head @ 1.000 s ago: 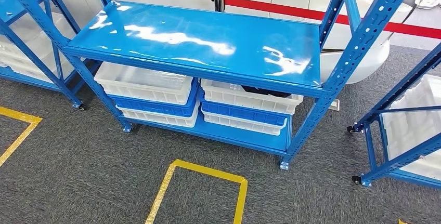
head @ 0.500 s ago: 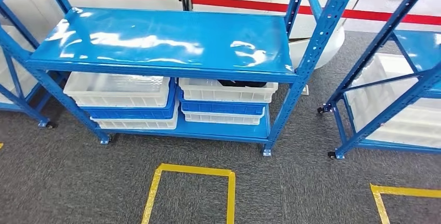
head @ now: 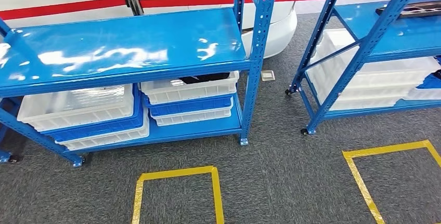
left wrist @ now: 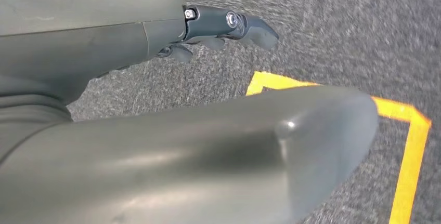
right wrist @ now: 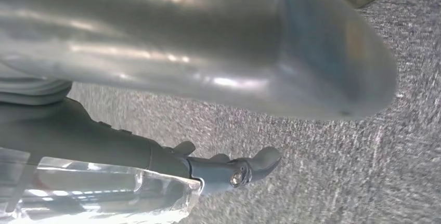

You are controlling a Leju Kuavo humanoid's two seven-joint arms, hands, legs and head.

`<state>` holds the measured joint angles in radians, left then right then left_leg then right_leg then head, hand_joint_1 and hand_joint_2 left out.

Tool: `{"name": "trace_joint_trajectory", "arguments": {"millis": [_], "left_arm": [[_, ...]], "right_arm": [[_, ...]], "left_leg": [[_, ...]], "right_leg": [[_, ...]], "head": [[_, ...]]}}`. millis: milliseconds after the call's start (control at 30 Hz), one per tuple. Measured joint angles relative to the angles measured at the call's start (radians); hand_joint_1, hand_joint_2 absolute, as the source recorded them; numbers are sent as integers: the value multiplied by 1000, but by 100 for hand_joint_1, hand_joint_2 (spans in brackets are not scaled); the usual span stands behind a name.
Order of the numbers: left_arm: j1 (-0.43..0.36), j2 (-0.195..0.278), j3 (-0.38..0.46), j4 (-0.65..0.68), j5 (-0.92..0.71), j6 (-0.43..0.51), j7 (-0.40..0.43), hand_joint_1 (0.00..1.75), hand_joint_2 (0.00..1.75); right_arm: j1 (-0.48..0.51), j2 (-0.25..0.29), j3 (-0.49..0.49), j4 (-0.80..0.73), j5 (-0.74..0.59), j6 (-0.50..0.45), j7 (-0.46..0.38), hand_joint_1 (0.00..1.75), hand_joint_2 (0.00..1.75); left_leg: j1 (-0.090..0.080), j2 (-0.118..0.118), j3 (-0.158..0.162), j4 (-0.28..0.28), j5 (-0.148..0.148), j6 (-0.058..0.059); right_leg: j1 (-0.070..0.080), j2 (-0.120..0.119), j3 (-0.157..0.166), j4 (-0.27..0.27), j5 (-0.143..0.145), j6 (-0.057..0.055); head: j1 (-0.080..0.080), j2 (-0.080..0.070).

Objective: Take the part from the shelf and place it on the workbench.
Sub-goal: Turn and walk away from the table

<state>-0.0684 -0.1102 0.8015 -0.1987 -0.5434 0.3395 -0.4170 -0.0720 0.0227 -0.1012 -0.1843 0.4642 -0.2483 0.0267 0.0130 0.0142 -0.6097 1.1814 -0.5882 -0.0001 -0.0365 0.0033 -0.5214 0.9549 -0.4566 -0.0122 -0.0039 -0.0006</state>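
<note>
Both robot hands (left wrist: 218, 29) (right wrist: 234, 169) empty above carpet, dark part (head: 205, 78) in shelf bin, well apart

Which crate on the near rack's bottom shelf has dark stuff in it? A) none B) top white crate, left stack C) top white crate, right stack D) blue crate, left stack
C: in the head view a dark object pokes out of the top white crate of the right stack; the top white crate of the left stack shows nothing dark.
</note>
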Motion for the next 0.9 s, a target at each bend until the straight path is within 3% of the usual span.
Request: {"name": "trace_joint_trajectory", "arguments": {"millis": [33,67,100,133,200,267,333,367,433,500,567,600,667,733,767,833,900], "left_arm": [[1,0,0,0,-1,-2,0,0,0],[1,0,0,0,-2,-4,0,0,0],[1,0,0,0,-3,-6,0,0,0],[1,0,0,0,-4,-7,0,0,0],[2,1,0,0,-6,-8,-1,0,0],[2,2,0,0,-7,-10,-1,0,0],[-1,3,0,0,-8,-11,-1,0,0],[-2,3,0,0,-7,-11,-1,0,0],[-2,3,0,0,-7,-12,-1,0,0],[0,3,0,0,-7,-14,-1,0,0],[1,3,0,0,-7,-15,-1,0,0],[0,3,0,0,-7,-15,-1,0,0],[0,2,0,0,-7,-18,-1,0,0],[-1,1,0,0,-7,-20,-2,0,0],[-2,1,0,0,-7,-20,-2,0,0],[-3,1,0,0,-7,-22,-2,0,0],[-2,1,0,0,-7,-24,-2,0,0]], "right_arm": [[0,1,0,0,0,0,0,0,0],[1,1,0,0,1,0,0,0,0],[3,1,0,0,1,0,1,0,0],[4,1,0,0,1,0,1,0,0],[2,2,0,0,1,0,2,0,0],[-1,3,0,0,2,0,2,0,0],[0,4,0,0,2,0,2,0,0],[2,3,0,0,3,0,3,0,0],[2,2,0,0,6,0,6,0,0],[-4,2,0,0,10,-3,8,0,0],[-5,2,0,0,15,-7,12,0,0],[-4,1,0,0,17,-10,13,0,0],[-2,0,0,0,18,-13,15,0,0],[-4,-2,0,0,18,-14,15,0,0],[-4,-2,0,0,18,-15,15,0,0],[-3,0,0,0,18,-16,15,0,0],[0,0,0,0,16,-18,12,0,0]], "left_leg": [[2,-9,-24,58,-24,-3],[4,-12,-35,85,-26,-5],[6,-14,-28,75,-8,-5],[9,-20,-4,26,27,-3],[14,-62,61,-113,96,5],[14,-97,92,-185,118,14],[8,-84,92,-195,118,25],[8,-71,93,-204,125,33],[7,-45,94,-226,142,49],[1,-20,88,-233,151,59],[-4,1,81,-232,155,60],[-6,8,77,-231,157,59],[-6,15,72,-226,160,55],[-11,19,64,-213,157,46],[-14,20,61,-207,154,41],[-14,18,58,-202,146,43],[-11,16,57,-202,149,54]], "right_leg": [[1,13,-2,0,2,-1],[2,26,-3,1,3,0],[2,40,-3,2,4,0],[2,54,-2,3,4,1],[3,82,-2,4,7,7],[4,105,-11,6,12,19],[3,126,-25,0,22,37],[4,121,-32,2,23,43],[10,76,-68,54,-5,39],[11,24,-131,186,-68,23],[9,7,-172,288,-106,24],[8,5,-164,288,-103,31],[7,0,-86,172,-65,47],[11,-8,-8,38,-34,48],[12,-11,11,2,-27,44],[13,-10,14,-7,-23,36],[15,-10,15,-7,-20,31]], "head": [[0,0],[-1,0],[-1,0],[-1,0],[-1,0],[0,0],[-1,0],[0,0],[6,0],[11,0],[13,0],[13,0],[14,0],[13,0],[11,0],[9,0],[8,0]]}}
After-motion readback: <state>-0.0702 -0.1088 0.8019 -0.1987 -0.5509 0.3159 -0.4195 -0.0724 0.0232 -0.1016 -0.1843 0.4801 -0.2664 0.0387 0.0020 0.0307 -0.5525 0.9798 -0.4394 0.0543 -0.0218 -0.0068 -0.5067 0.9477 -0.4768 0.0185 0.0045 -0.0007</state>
